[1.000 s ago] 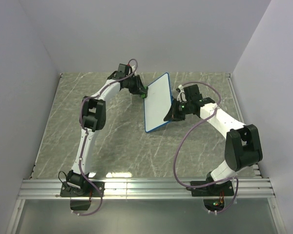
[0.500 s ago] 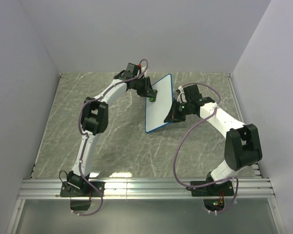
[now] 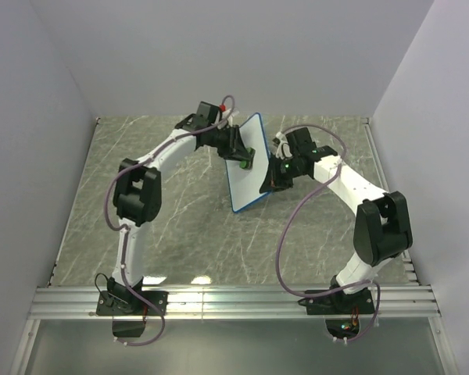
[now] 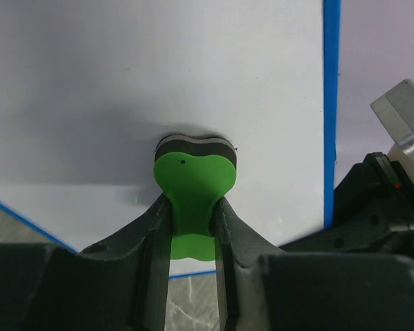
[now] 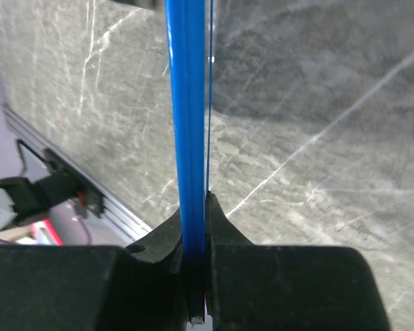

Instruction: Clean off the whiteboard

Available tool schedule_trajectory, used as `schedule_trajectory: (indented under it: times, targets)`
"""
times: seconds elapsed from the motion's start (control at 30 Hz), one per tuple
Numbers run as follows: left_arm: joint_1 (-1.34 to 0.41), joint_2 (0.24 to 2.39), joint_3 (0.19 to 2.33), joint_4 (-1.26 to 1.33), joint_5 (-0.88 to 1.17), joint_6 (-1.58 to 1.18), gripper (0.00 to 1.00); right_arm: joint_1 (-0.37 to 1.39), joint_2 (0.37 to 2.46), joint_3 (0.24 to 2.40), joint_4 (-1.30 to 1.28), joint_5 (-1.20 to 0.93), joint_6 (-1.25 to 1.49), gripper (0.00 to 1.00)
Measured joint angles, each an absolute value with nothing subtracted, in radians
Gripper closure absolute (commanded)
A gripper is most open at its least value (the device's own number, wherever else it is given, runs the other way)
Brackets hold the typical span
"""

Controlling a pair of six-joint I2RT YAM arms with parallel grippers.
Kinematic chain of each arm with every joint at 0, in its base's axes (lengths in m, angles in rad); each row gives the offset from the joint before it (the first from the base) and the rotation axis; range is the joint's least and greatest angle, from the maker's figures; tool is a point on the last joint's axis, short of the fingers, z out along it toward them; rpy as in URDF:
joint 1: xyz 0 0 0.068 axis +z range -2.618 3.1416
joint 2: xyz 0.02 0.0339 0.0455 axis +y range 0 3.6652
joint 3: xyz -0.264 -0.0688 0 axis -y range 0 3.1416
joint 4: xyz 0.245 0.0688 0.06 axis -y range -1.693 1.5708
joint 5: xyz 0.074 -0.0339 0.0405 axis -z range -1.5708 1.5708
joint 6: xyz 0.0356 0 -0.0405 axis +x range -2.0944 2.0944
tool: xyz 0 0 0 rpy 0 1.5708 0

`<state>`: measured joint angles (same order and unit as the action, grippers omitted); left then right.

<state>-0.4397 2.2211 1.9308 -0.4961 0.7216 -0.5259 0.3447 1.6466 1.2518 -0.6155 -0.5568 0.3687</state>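
Wiping looks mostly done to me: the white face I can see has no red marks, though I can't vouch for the bits out of frame. Left fingers (image 4: 192,207) are clamped on the waist of the little green eraser (image 4: 193,169), its dark pad pressed against the whiteboard (image 4: 159,83) near its middle. Right fingers (image 5: 195,215) are pinched on the board's blue rim, holding it tilted up, with the lower corner seemingly on the desk (image 3: 180,226).

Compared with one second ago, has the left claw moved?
Yes. Against the table, the left claw moved right and nearer, from the rim onto the face of the whiteboard.
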Motion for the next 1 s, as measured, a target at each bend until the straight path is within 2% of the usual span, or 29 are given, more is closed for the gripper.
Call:
schedule_trajectory:
  times: [0.13,0.37,0.6,0.77,0.87,0.97,1.0]
  targets:
    - [-0.359,2.109,1.841,-0.497,0.676,-0.544,1.00,0.367,1.679,1.333,-0.662,-0.528,0.321,1.00]
    - [-0.139,1.885,1.658,-0.485,0.475,-0.544,1.00,0.351,1.708,1.534,-0.752,-0.490,0.306,1.00]
    - [-0.140,1.815,1.497,-0.512,0.278,-0.537,1.00,0.312,1.792,1.867,-0.828,-0.459,0.257,1.00]
    - [-0.141,1.867,1.456,-0.591,0.146,-0.534,0.99,0.281,1.819,1.917,-0.854,-0.428,0.210,1.00]
    - [-0.131,1.929,1.457,-0.637,0.074,-0.534,0.93,0.243,1.816,1.876,-0.875,-0.429,0.194,1.00]
    - [-0.120,1.971,1.442,-0.672,0.014,-0.535,0.76,0.189,1.811,1.813,-0.884,-0.439,0.184,1.00]
    - [-0.117,1.973,1.434,-0.680,0.002,-0.535,0.55,0.173,1.811,1.794,-0.887,-0.447,0.184,1.00]
